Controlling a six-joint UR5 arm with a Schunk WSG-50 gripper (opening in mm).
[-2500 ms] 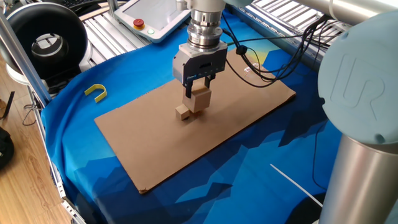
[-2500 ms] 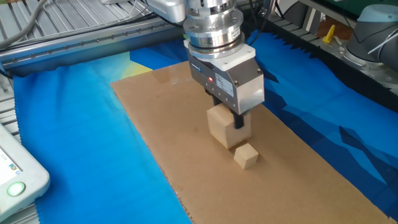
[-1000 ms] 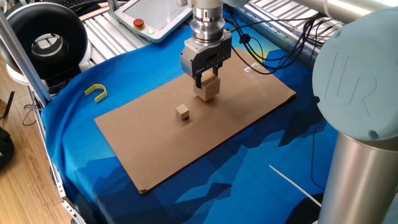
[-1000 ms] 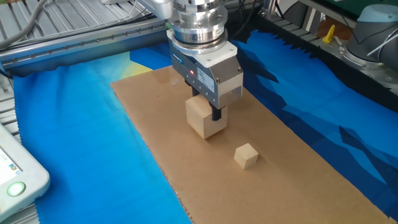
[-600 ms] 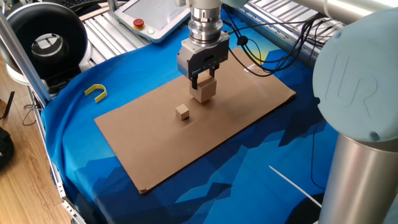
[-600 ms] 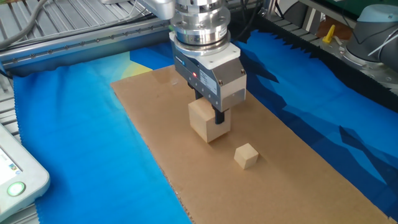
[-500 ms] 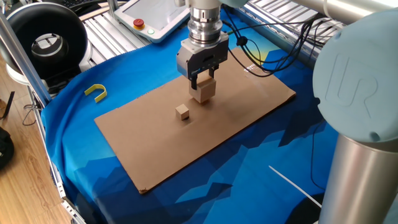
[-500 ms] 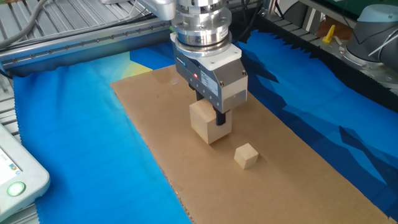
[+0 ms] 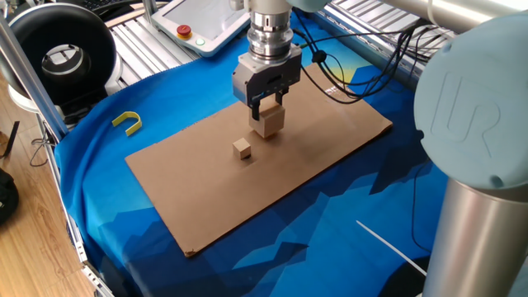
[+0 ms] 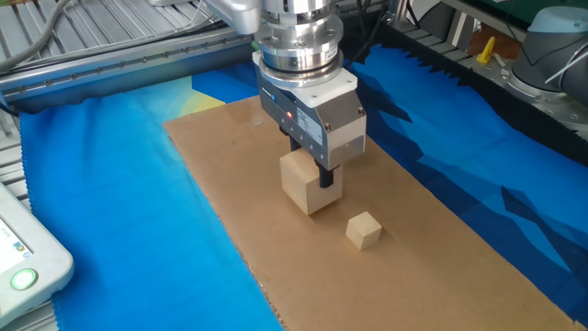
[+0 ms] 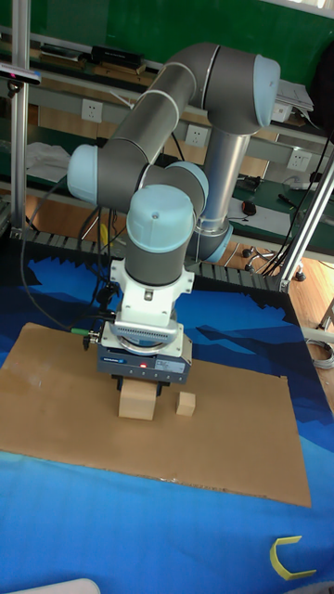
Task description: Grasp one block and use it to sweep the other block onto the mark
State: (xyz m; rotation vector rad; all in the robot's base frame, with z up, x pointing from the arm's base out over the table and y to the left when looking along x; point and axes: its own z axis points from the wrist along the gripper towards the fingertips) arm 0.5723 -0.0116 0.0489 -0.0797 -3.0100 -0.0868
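Observation:
My gripper (image 9: 266, 106) is shut on the larger light-brown block (image 9: 268, 124), holding it low over the cardboard sheet (image 9: 190, 198); whether it touches the board I cannot tell. The tiny tan cube (image 9: 242, 148) lies loose on the cardboard a short gap in front of the held block. In the other fixed view the big block (image 10: 306, 184) hangs under the gripper (image 10: 317, 173), with the small cube (image 10: 364, 230) apart from it. The tall fixed view shows the gripper (image 11: 139, 386), block (image 11: 137, 403) and cube (image 11: 186, 404) side by side. The mark shows in no view.
The cardboard lies on a blue cloth (image 9: 346, 214). A yellow U-shaped piece (image 9: 128, 122) sits on the cloth off the board's left edge. A pendant with a red button (image 9: 202, 25) and metal rails stand behind. The arm's thick base column (image 9: 483, 223) rises at the right.
2.5 s ago the held block was against the small cube. The gripper then carried it back away, and over the last second has crept slightly toward the cube. The cube has stayed put.

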